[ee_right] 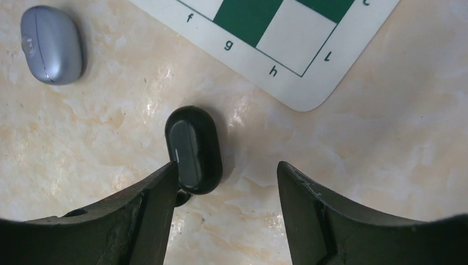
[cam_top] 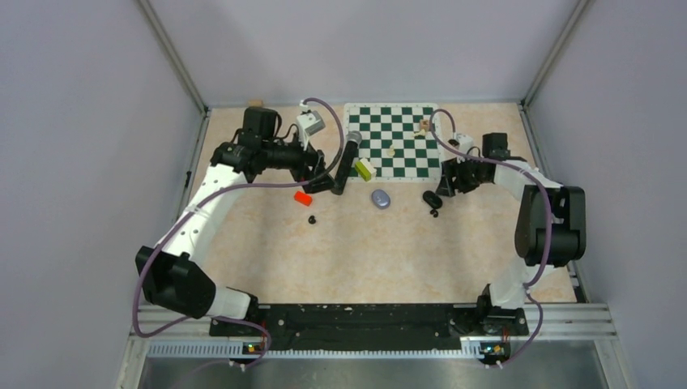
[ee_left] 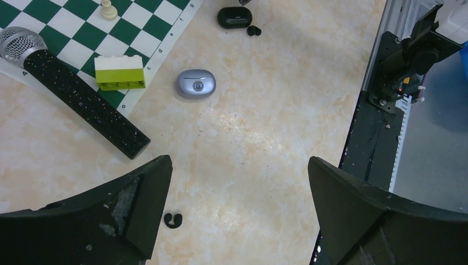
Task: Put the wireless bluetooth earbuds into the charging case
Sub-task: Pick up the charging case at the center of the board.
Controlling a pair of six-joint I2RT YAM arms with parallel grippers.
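Tabletop [cam_top: 364, 251] of beige marble, lavender walls [cam_top: 81, 121].

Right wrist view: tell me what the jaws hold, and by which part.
Nothing is held. The right gripper is open; the black charging case lies beside one jaw, apart from the other.

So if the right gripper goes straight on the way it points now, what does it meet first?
Probably the black case, just ahead of the right gripper, off-centre in its open gap; depth is unclear.

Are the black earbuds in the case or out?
Out: one earbud lies on the table, the other earbud beside the black case.
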